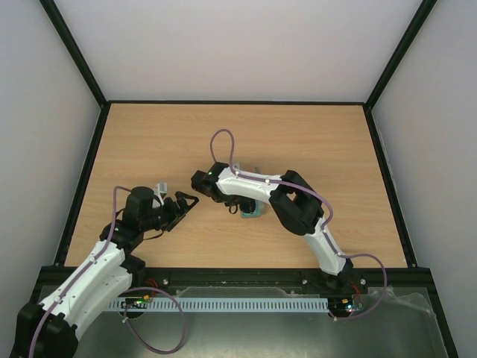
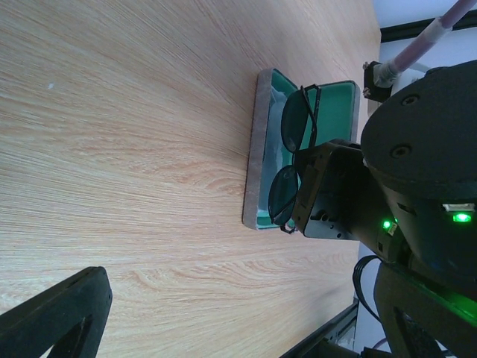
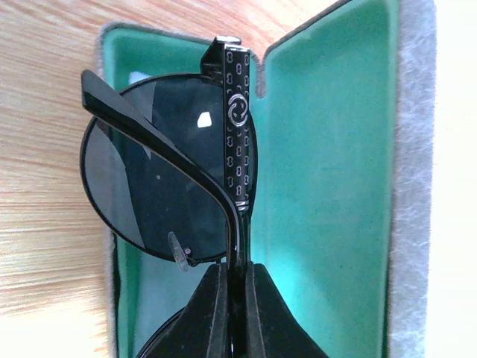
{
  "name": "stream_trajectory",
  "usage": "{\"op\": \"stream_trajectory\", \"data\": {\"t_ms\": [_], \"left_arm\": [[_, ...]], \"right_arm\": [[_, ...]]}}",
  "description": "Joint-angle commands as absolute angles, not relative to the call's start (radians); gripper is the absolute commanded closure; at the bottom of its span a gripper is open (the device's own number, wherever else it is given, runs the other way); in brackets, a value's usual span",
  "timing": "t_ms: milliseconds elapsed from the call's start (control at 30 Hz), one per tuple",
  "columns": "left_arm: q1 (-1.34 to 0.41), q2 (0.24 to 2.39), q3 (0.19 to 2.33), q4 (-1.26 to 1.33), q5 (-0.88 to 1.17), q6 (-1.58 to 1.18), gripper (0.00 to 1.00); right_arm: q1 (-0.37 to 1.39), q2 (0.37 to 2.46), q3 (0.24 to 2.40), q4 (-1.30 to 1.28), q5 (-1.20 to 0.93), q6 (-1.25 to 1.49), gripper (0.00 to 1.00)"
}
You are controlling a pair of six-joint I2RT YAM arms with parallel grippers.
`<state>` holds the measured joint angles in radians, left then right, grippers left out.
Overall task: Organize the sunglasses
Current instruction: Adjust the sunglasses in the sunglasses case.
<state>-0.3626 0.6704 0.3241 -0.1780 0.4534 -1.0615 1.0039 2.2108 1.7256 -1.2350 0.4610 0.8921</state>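
Note:
The sunglasses [image 3: 164, 186], with round dark lenses and a thin black frame, hang over the open grey case [image 3: 414, 186] with its teal-green lining. My right gripper [image 3: 237, 272] is shut on their folded temple arms near the bridge, and one lens faces up above the left half of the case. In the left wrist view the sunglasses [image 2: 294, 123] show over the case [image 2: 257, 149], beside the right gripper's body. From above, only a corner of the case [image 1: 252, 212] shows under the right arm. My left gripper [image 1: 185, 203] is open and holds nothing, left of the case.
The wooden table [image 1: 298, 142] is ringed by a black frame and white walls. The right arm's elbow [image 1: 294, 201] and its purple cable [image 1: 220, 142] arch over the middle of the table. Both left fingers show low in the left wrist view.

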Motion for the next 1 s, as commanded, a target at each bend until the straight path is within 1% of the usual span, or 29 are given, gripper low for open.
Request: {"op": "stream_trajectory", "data": {"t_ms": [0, 133, 400, 967], "left_arm": [[-0.354, 0.666, 0.308, -0.175, 0.487, -1.039, 0.01], [-0.347, 0.671, 0.308, -0.173, 0.496, -1.030, 0.01], [-0.336, 0.671, 0.303, -0.170, 0.506, -1.020, 0.01], [-0.296, 0.689, 0.285, -0.154, 0.542, -0.995, 0.01]], "right_arm": [[1.005, 2.208, 1.726, -1.287, 0.557, 0.940, 0.98], [1.004, 2.235, 1.740, -1.289, 0.568, 0.932, 0.99], [0.995, 2.256, 1.697, -1.289, 0.601, 0.950, 0.99], [0.997, 2.354, 1.765, -1.288, 0.588, 0.927, 0.99]]}}
